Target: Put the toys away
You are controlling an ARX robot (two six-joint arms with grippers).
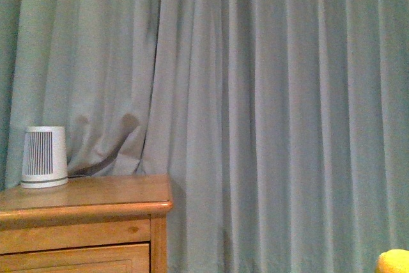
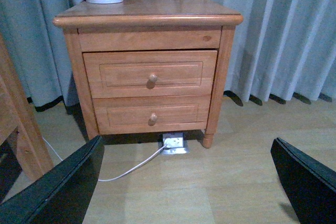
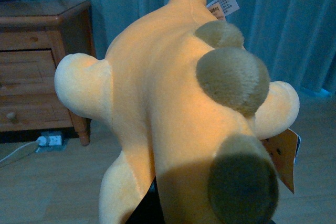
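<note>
Plush toy (image 3: pixel 173 108) fills the right wrist view: orange-yellow, brown patches, paper tags, held up clear of the floor. Right gripper (image 3: pixel 144 211) grips it from below (only a dark sliver of it shows). The front view catches a yellow bit of the toy in its bottom right corner. Left gripper (image 2: pixel 181 190) is empty, fingers (image 2: pixel 58 187) spread wide, over the wooden floor (image 2: pixel 236 166) and facing a nightstand (image 2: pixel 149 61) with both drawers closed. White ribbed appliance (image 1: pixel 45 156) stands on top, curtain (image 1: pixel 275 94) behind.
</note>
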